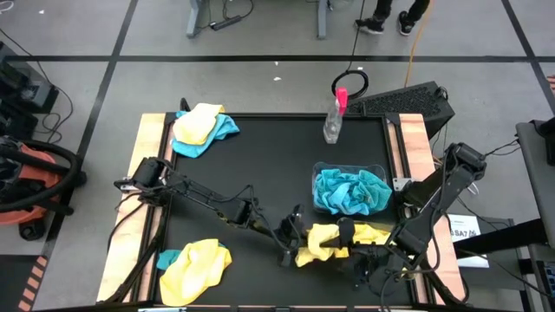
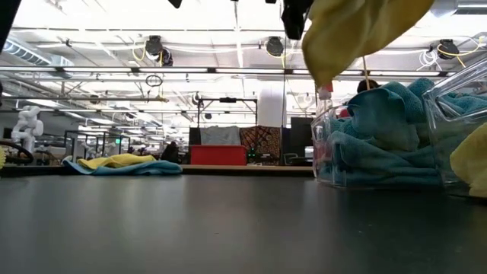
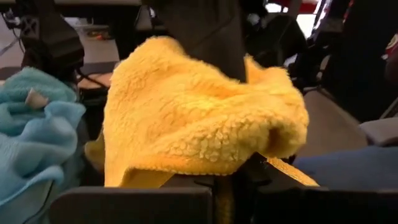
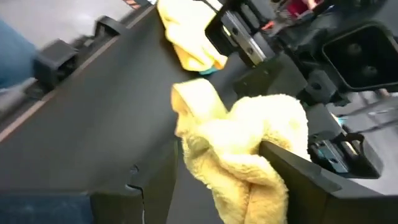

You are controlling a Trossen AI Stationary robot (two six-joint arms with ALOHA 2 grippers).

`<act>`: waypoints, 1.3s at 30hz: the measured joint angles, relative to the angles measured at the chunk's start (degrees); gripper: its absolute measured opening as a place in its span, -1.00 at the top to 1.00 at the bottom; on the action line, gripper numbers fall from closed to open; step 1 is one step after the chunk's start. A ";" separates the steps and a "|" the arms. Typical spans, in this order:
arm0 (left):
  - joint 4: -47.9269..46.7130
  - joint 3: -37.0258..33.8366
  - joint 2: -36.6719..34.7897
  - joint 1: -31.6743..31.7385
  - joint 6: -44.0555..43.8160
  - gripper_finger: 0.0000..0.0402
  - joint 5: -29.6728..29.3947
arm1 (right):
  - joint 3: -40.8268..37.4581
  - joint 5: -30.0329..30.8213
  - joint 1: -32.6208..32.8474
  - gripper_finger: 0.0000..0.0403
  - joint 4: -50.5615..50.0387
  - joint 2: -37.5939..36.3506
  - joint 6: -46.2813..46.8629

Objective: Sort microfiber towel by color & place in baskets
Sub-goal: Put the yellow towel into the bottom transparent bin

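Note:
A yellow microfiber towel (image 1: 323, 243) hangs bunched between my two grippers near the table's near edge, clear of the table in the low view (image 2: 364, 30). My left gripper (image 1: 292, 232) is shut at its left end, my right gripper (image 1: 347, 230) is open at its right. One clear basket (image 1: 381, 169) holds teal towels (image 1: 350, 191). A second clear tub (image 2: 464, 106) with yellow cloth inside (image 2: 473, 166) stands just near of it. My left gripper holds the yellow towel by a hemmed edge (image 3: 273, 163), coming level from the table's left. The bunched cloth (image 3: 199, 118) bulges over the fingertips and hides the exact hold. My right gripper is open at the towel (image 4: 249, 143) and does not grip it, coming from the table's right. The towel is lifted clear and sags slack below.
Mixed yellow and teal towels lie at the far left corner (image 1: 200, 129) and the near left corner (image 1: 196, 264). A clear spray bottle with a pink top (image 1: 334, 119) stands at the far edge. The black mat's middle (image 1: 260, 165) is bare.

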 joint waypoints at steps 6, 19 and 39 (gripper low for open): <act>1.93 0.00 0.00 -0.02 -0.18 0.91 1.12 | 0.02 5.97 0.09 -0.09 2.15 1.58 -4.31; 5.75 0.00 0.00 0.00 -0.10 0.83 3.85 | 0.05 17.15 0.00 -0.09 13.21 7.09 -17.28; 6.26 0.00 0.00 -0.33 -1.46 0.55 6.94 | 0.09 20.72 0.66 0.33 16.05 9.03 -22.33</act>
